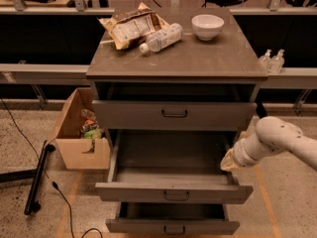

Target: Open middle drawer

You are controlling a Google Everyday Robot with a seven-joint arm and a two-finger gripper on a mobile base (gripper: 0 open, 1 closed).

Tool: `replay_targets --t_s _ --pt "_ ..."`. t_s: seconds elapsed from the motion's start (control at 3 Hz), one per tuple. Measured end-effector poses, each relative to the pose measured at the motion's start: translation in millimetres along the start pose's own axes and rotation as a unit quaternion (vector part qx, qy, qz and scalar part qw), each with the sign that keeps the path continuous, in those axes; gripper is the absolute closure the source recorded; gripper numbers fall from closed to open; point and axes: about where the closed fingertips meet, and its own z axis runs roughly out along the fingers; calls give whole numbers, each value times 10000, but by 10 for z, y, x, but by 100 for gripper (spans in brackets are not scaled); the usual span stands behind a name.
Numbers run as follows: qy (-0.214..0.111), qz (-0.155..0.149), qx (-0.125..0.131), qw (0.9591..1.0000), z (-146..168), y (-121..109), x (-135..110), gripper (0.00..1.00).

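Observation:
The middle drawer (174,192) of the grey-brown cabinet stands pulled far out, and its inside looks empty. Its small dark pull handle (176,196) is centred on the front panel. My white arm (277,140) reaches in from the right. The gripper (229,161) is at the drawer's right side wall, just above its rim and behind the front panel. It is away from the handle. The top drawer (174,115) is partly open. The bottom drawer (173,226) stands slightly out.
On the cabinet top (198,58) lie a snack bag (130,29), a plastic bottle (161,37) and a white bowl (207,26). An open cardboard box (79,133) stands on the floor to the left, by a black pole (37,177) and cable. Two small bottles (272,61) sit on the right ledge.

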Motion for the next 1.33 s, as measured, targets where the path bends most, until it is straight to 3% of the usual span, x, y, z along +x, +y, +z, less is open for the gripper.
replay_targets --t_s 0.67,1.33 --pt "-52 -123 -124 9998 561 -98 -119 100" --pt "149 9 -453 9989 890 134 -109 100"
